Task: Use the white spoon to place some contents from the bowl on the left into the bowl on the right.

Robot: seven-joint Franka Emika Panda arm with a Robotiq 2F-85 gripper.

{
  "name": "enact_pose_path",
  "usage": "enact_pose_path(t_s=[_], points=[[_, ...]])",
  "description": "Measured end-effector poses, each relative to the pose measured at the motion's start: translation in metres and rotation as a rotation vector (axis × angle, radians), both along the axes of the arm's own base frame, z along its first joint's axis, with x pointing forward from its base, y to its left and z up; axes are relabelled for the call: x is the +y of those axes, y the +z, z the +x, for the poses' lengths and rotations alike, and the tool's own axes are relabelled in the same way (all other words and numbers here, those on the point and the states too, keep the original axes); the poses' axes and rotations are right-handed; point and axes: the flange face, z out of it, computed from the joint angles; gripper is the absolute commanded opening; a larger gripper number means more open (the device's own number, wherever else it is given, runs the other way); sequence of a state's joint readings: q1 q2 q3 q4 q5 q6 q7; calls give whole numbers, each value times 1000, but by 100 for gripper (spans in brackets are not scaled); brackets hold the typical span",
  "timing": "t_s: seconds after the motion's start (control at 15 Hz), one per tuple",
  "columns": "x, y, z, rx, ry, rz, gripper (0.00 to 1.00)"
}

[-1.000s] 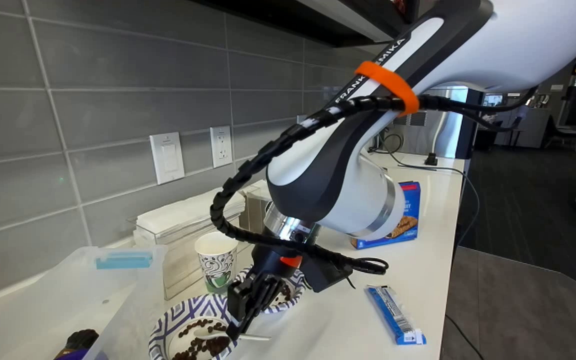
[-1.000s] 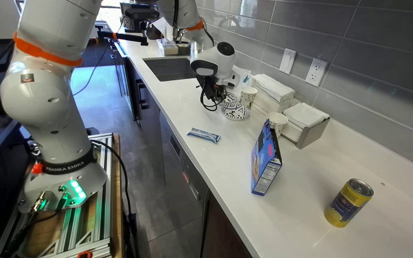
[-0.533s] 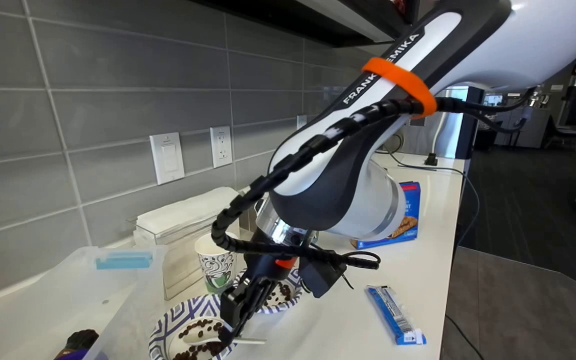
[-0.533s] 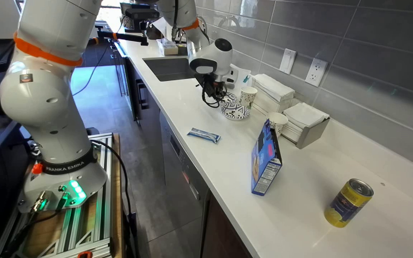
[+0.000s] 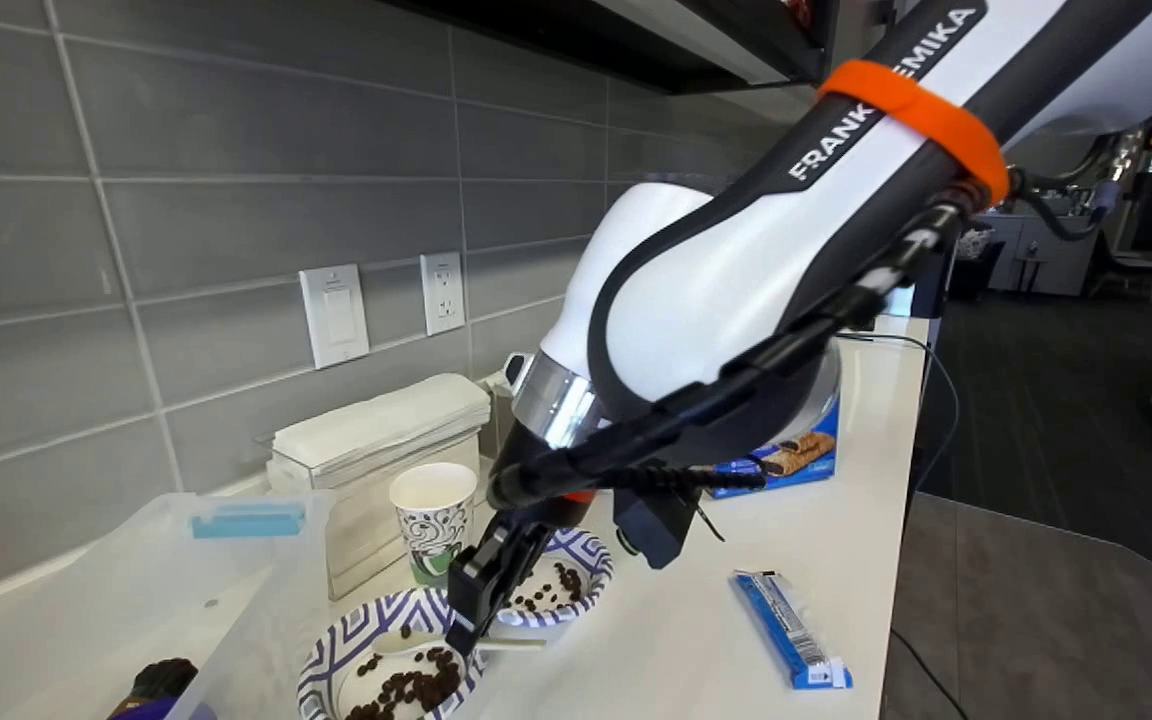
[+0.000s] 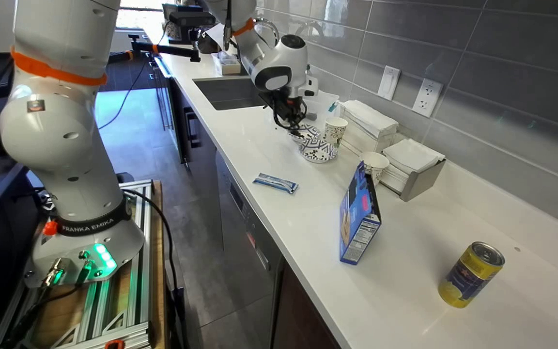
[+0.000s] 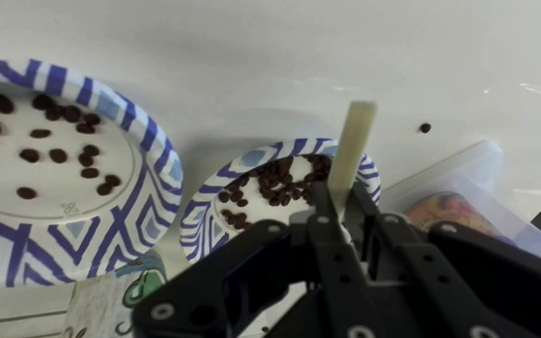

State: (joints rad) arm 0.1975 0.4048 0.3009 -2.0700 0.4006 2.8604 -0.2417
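My gripper (image 5: 461, 640) is shut on the white spoon (image 5: 511, 645), with the handle's end sticking out; the handle also shows in the wrist view (image 7: 351, 150) between the fingertips (image 7: 319, 192). The spoon's head lies over the left bowl (image 5: 321, 660), a blue-and-white patterned paper bowl with dark beans. I cannot tell whether beans lie in the spoon; its head is hidden in the wrist view. The right bowl (image 5: 591, 595), of the same pattern, stands just behind and holds fewer, spread beans. Both bowls show in the wrist view, the right bowl (image 7: 158, 173) at the left.
A paper cup (image 5: 433, 520) and a napkin holder (image 5: 376, 480) stand by the wall beside the bowls. A clear plastic bin (image 5: 266, 600) is close to the left bowl. A blue wrapped bar (image 5: 791, 630) and blue box (image 6: 359, 218) lie along the counter. A loose bean (image 7: 425, 127) is on the counter.
The gripper and spoon first dipped slightly toward the left bowl, then rose, with the spoon's head moving toward the bowl's far side. The forearm swung, leaving both bowls more exposed.
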Motion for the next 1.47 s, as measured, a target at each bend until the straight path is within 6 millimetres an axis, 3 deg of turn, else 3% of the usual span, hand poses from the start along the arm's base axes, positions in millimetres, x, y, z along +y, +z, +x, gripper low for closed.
enact_pose_path(t_s=[0.4, 0.93, 1.13, 1.47], points=[[-39, 33, -21, -72, -84, -99, 3], [-93, 43, -45, -101, -173, -237, 3], [-92, 36, -51, -108, -109, -341, 3], [-69, 26, -65, -103, 47, -516, 3]])
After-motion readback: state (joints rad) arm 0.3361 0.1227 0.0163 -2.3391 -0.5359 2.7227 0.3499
